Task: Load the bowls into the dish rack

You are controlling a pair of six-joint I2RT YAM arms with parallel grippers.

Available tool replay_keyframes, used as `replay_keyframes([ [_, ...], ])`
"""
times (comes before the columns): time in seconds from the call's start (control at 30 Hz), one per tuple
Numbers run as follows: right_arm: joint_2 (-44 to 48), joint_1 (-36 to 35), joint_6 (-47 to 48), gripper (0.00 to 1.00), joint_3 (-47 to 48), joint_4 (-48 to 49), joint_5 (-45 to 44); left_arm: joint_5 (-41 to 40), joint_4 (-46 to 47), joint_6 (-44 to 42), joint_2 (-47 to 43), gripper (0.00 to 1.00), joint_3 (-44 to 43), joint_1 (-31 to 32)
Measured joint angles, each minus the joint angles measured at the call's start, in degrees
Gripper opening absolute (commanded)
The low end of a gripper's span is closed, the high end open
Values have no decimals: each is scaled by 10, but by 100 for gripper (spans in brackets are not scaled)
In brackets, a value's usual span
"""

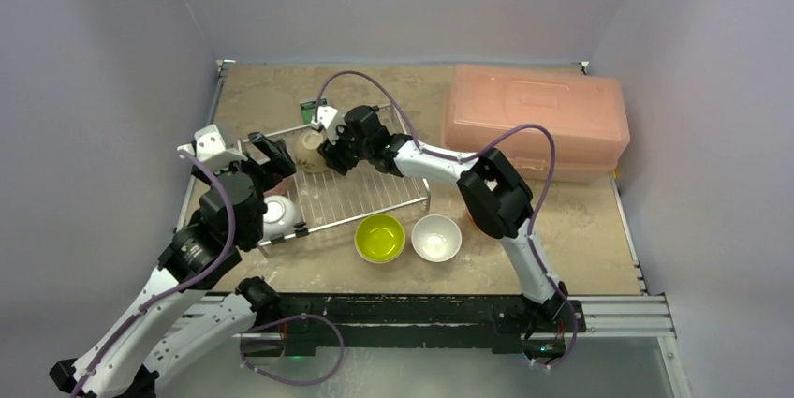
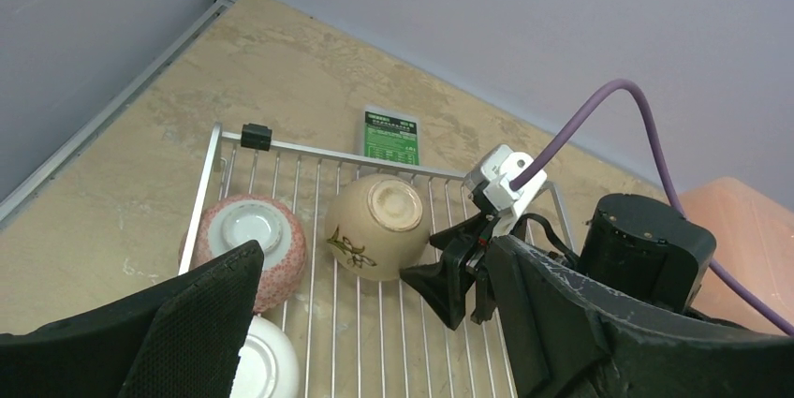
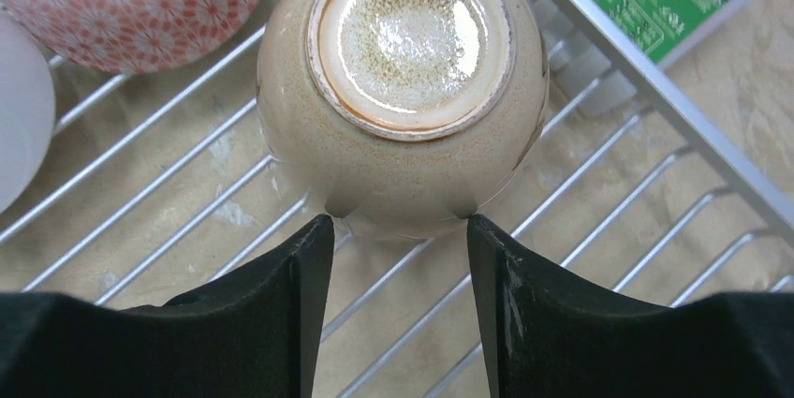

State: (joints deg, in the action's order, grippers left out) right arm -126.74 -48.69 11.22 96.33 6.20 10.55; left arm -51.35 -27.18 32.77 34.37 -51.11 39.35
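The left arm and right arm are white-shelled links between bulky black joint housings, each trailing a looping purple cable, with black wedge-shaped fingers scuffed pale at the edges.

Bare wires across the right half of the flat silver wire dish rack lie open from above. Its left end is crowded: an upturned beige glazed bowl, a red-patterned bowl, a white bowl, with the left arm and right arm overhead.
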Motion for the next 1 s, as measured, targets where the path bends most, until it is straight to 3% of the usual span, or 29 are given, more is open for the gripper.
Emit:
replay_keyframes([
  [0.4, -46, 1, 47, 56, 71, 24, 70, 2, 2, -9, 15, 90, -1, 0],
  [1.0, -87, 1, 13, 52, 109, 74, 84, 10, 6, -10, 33, 90, -3, 0],
])
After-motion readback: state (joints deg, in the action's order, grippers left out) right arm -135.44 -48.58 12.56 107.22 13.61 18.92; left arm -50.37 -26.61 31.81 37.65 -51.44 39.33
